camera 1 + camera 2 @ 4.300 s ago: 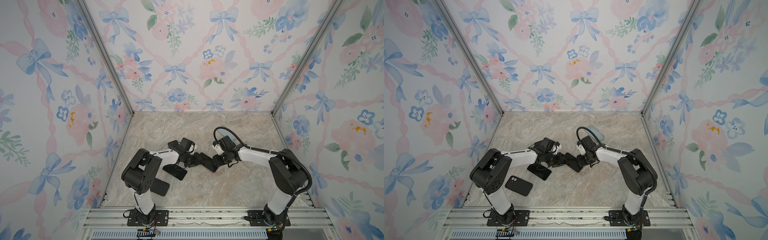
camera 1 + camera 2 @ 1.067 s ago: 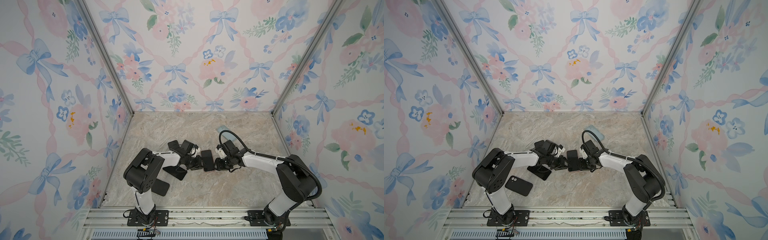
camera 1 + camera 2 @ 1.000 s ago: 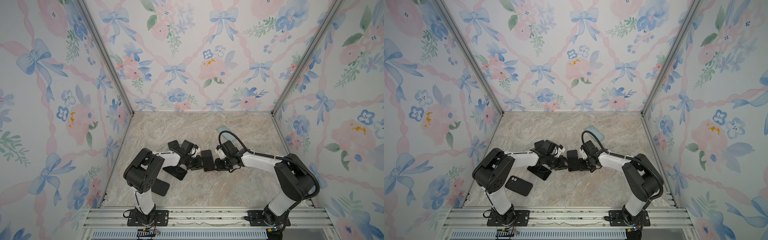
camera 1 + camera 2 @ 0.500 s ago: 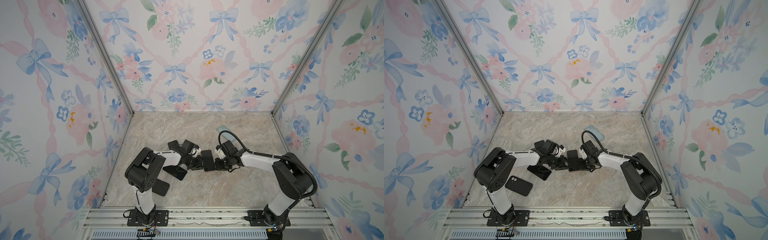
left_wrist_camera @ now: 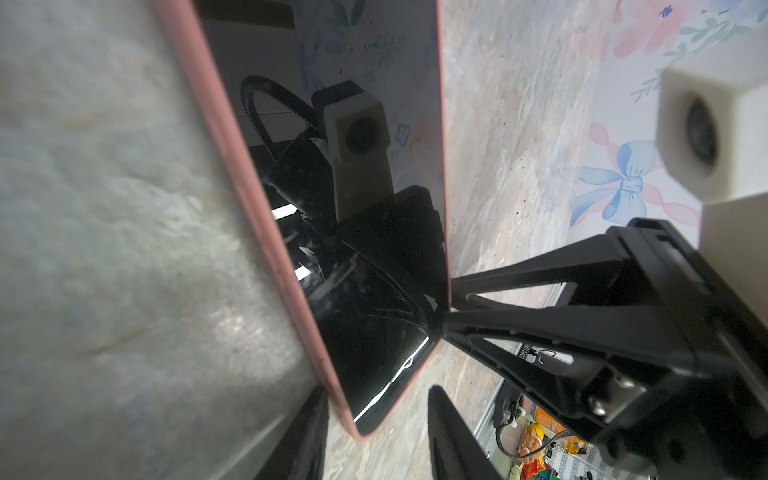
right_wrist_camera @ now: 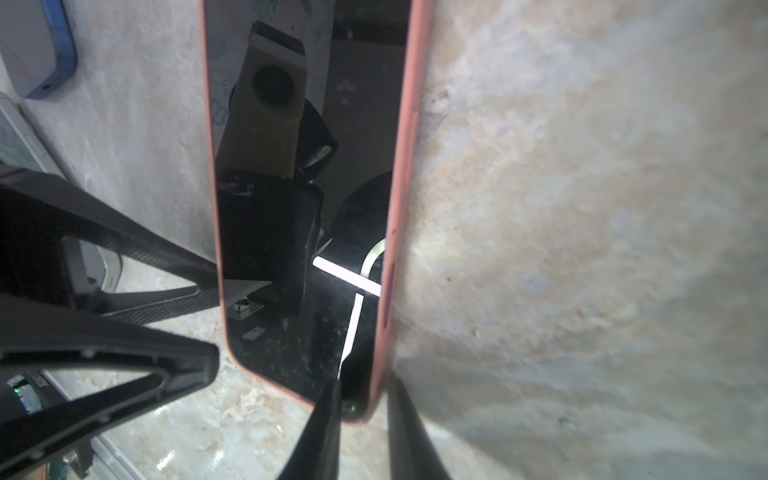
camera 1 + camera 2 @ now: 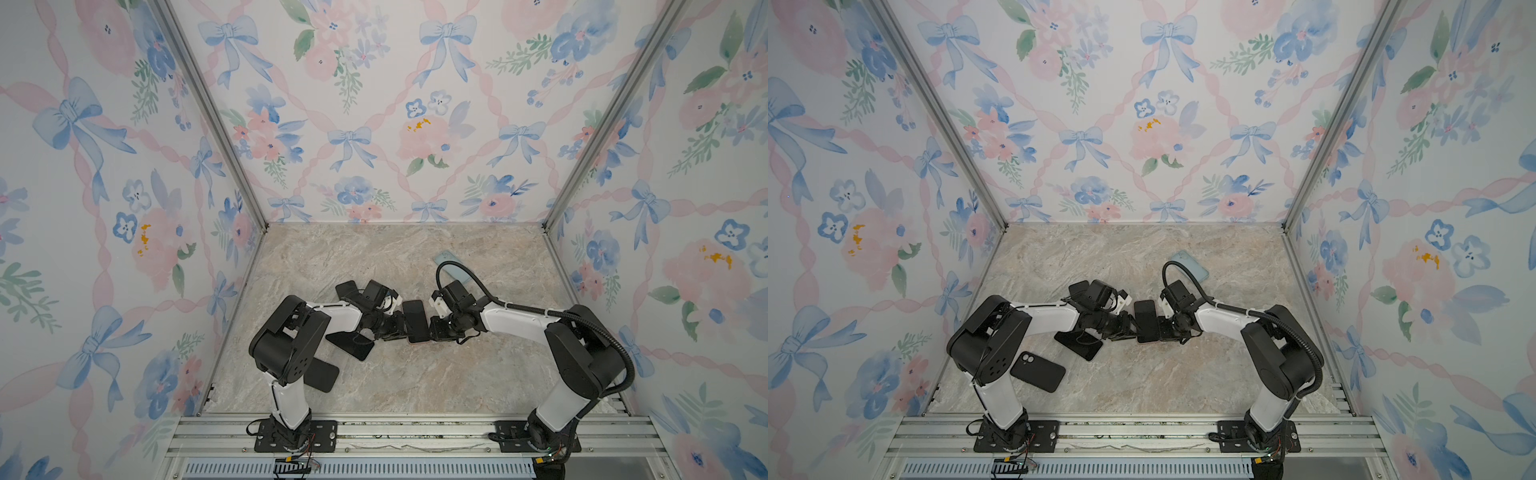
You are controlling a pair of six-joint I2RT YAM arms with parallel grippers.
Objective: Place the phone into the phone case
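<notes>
Phone [image 7: 415, 321]: pink-rimmed, dark glass uppermost, at the centre of the marble table [image 7: 415, 395] in both top views, bridged between the two arms. The left gripper [image 7: 398, 328] meets its left side and the right gripper [image 7: 432, 328] its right side.

Right gripper [image 6: 363, 380]: part open at the phone's edge. In the right wrist view, one finger [image 6: 324, 432] lies over the glass at the lower corner and the other [image 6: 409, 432] sits against the pink rim. The left wrist view shows the same pair converging on the phone's edge.

Left gripper [image 5: 377, 390]: the phone's corner sits between its fingers. One finger [image 5: 311, 432] touches the pink rim, and a strip of table shows beside the other [image 5: 453, 436]. Whether this pair grips or merely brackets the corner cannot be told.

Other items on the table:
- Light-blue phone case [image 7: 1190, 266] lies upper right of centre, behind the right arm and well apart from the phone.
- Black case with two lens openings [image 7: 1040, 372] lies lower left, beside the left arm's base.
- Black slab [image 7: 1079, 345] lies partly under the left forearm.

Which case belongs to the phone cannot be told. The phone is in none of them
</notes>
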